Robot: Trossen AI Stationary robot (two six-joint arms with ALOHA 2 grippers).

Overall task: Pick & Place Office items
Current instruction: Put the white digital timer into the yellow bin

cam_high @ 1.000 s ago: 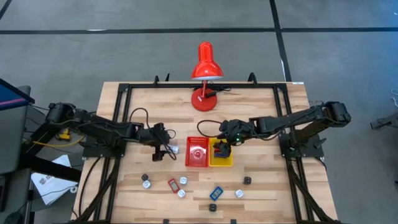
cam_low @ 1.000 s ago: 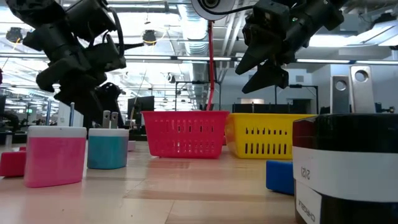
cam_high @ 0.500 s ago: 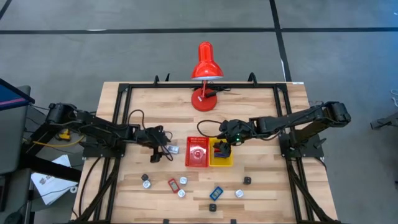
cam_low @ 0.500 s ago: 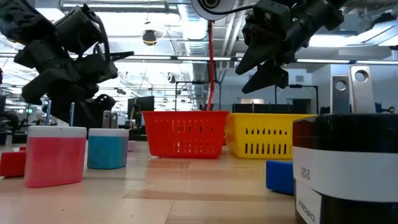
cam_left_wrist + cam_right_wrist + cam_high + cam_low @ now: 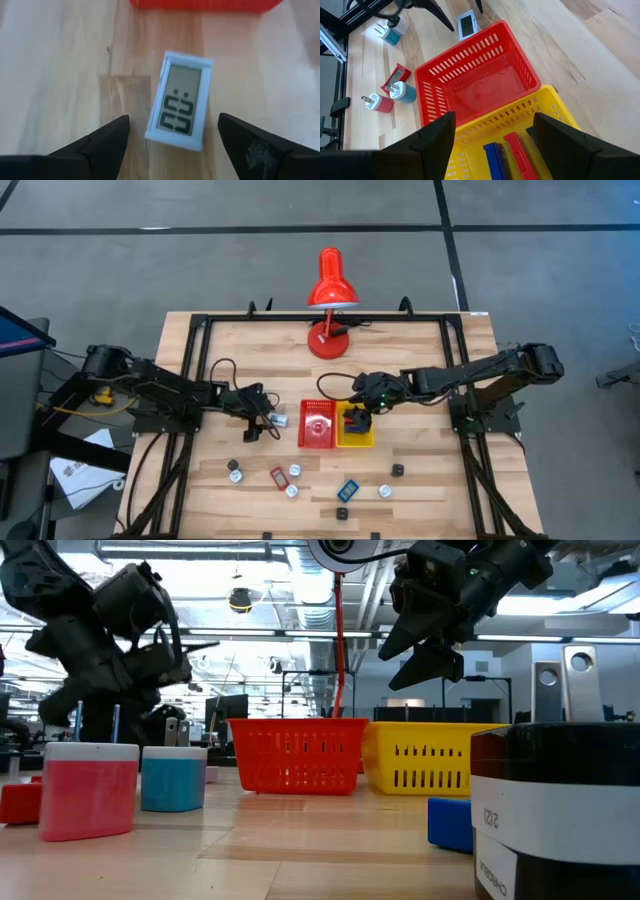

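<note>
A small pale-blue digital clock [image 5: 181, 107] lies flat on the wood just left of the red tray [image 5: 317, 426]. My left gripper [image 5: 173, 119] hangs low over the clock, open, with one finger on either side and touching nothing. My right gripper [image 5: 495, 119] hovers open over the yellow tray [image 5: 555, 107], nothing between its fingers. In that tray lie a blue flat item [image 5: 495, 152] and a red one [image 5: 520, 150]. The red tray's floor [image 5: 480, 85] is bare. Several more small office items [image 5: 290, 480] rest on the table's near half.
A red desk lamp [image 5: 330, 290] stands at the far middle. In the low view, pink [image 5: 88, 790] and blue [image 5: 173, 778] plug adapters and a black-and-white cylinder [image 5: 560, 810] stand close to the near edge. Black frame rails [image 5: 190, 370] run along both sides.
My left gripper has sunk toward the table, coming down over the clock. The clock and my right gripper have stayed where they were.
</note>
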